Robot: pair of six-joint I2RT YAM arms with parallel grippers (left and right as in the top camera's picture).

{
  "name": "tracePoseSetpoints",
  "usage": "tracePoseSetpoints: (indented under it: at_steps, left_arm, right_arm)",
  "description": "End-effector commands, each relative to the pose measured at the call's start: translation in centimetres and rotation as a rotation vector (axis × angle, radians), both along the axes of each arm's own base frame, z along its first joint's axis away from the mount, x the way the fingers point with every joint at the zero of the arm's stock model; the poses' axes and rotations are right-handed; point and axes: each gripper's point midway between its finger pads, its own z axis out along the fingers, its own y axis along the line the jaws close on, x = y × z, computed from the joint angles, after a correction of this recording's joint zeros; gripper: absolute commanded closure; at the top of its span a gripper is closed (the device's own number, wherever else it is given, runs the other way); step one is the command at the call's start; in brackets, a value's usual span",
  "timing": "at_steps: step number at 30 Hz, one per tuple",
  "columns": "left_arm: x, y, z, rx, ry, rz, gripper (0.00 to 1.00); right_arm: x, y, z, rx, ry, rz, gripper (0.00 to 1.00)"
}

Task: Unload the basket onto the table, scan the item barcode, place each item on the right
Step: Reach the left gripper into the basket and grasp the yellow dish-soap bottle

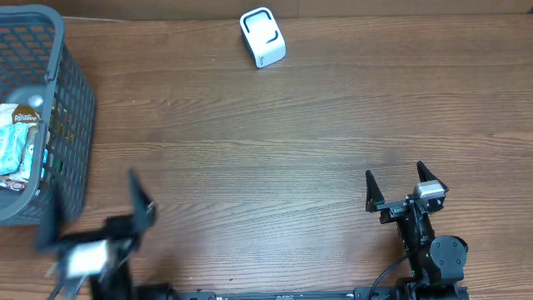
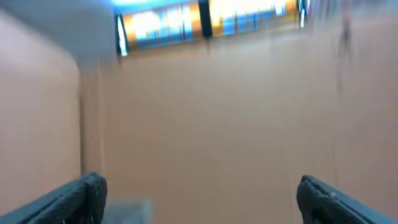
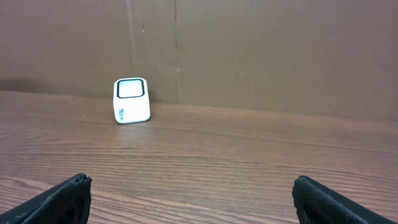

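The white barcode scanner (image 1: 262, 37) stands at the far edge of the table; the right wrist view shows this scanner (image 3: 131, 100) ahead and to the left, against a cardboard wall. Wrapped items (image 1: 17, 146), pale blue and white, lie inside the grey basket (image 1: 71, 100) at the far left. My left gripper (image 1: 92, 218) is motion-blurred at the near left, just below the basket, and is open with nothing between its fingers (image 2: 81, 196). My right gripper (image 1: 395, 177) stands open and empty over bare wood at the near right, far from the scanner.
The left wrist view is smeared: a tan surface fills it, with a bright blue and orange band (image 2: 205, 22) along the top. A brown cardboard wall (image 3: 261, 56) rises behind the table's far edge.
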Motion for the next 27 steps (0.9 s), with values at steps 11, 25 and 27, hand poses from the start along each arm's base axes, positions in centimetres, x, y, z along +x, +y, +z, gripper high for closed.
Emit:
tracePoseSetpoints:
  at_steps: [11, 25, 27]
  left_arm:
    - [-8.7, -0.8, 26.3, -0.042, -0.319, -0.077, 0.0]
    - [11.0, 2.0, 26.0, -0.147, 0.331, 0.024, 0.0]
    - [14.7, 2.5, 22.4, -0.161, 0.48, 0.051, 0.01]
  right_arm:
    - [0.0, -0.1, -0.3, 0.002, 0.0, -0.004, 0.0]
    - [0.0, -0.1, -0.3, 0.002, 0.0, -0.004, 0.0]
    - [0.0, -0.1, -0.3, 0.002, 0.0, -0.004, 0.0]
